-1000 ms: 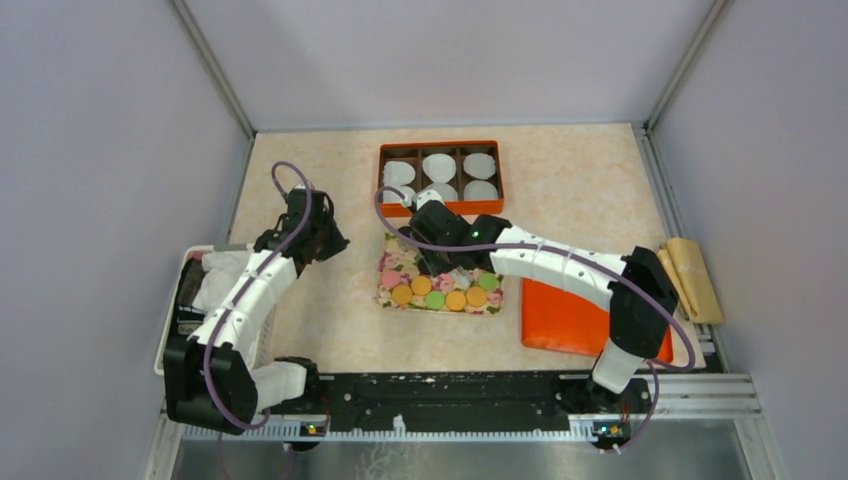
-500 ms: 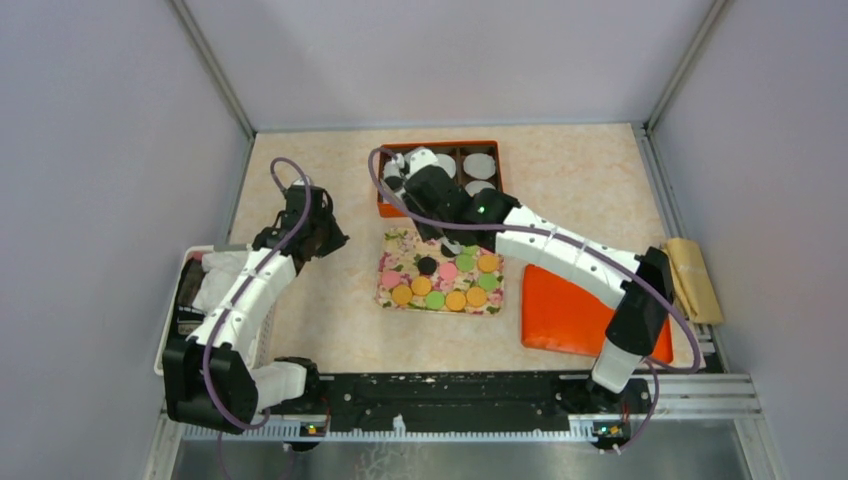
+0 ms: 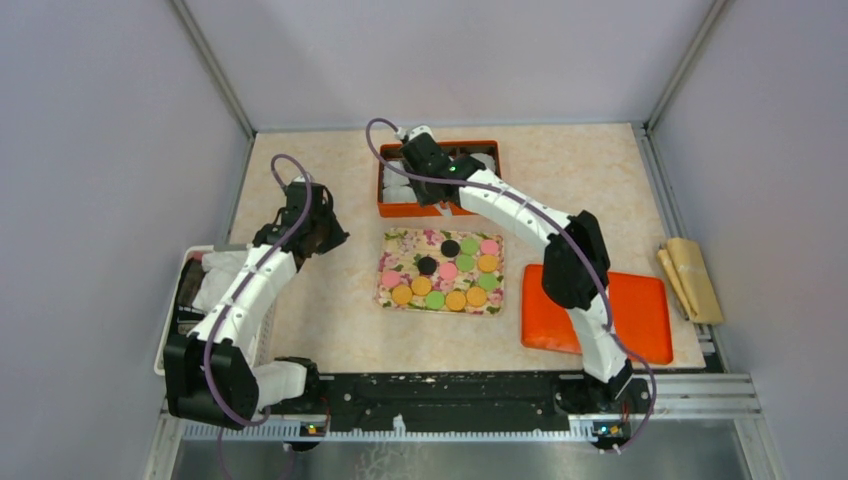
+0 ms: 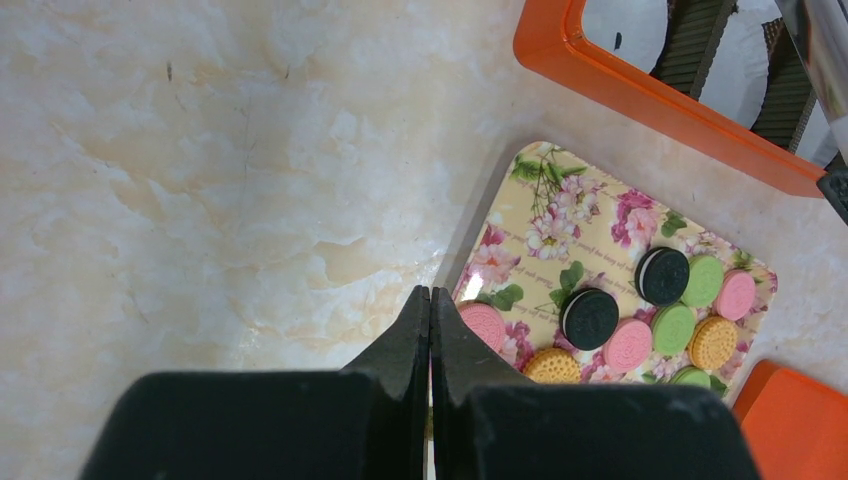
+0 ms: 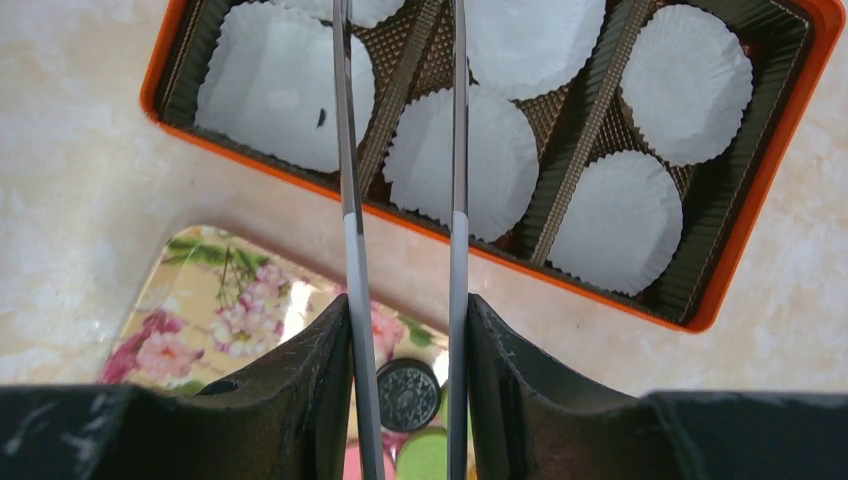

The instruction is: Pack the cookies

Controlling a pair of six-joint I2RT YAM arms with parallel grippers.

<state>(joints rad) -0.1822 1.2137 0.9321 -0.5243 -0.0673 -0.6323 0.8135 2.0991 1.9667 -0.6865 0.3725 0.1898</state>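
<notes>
Several cookies (image 3: 448, 275), black, pink, green and orange, lie on the floral tray (image 3: 398, 252). In the left wrist view the cookies (image 4: 590, 318) are ahead and right of my left gripper (image 4: 430, 295). It is shut and empty above bare table left of the tray (image 4: 600, 215). My right gripper (image 3: 418, 165) reaches over the orange box (image 3: 400, 210), shut on metal tongs (image 5: 345, 150). Their two blades pass over the paper cups (image 5: 460, 160) and leave the right wrist view at its top edge, tips unseen. A black cookie (image 5: 407, 392) shows below my right gripper (image 5: 408, 300).
An orange lid (image 3: 625, 315) lies on the table right of the tray. Beige packets (image 3: 690, 280) rest at the table's right edge. A white basket (image 3: 190, 300) sits under the left arm. The box (image 5: 770, 190) holds several white paper cups (image 5: 685, 80) between brown dividers.
My right arm has swung away from the tray toward the back and now stands over the orange box, tongs still in its grip. The left arm has not moved.
</notes>
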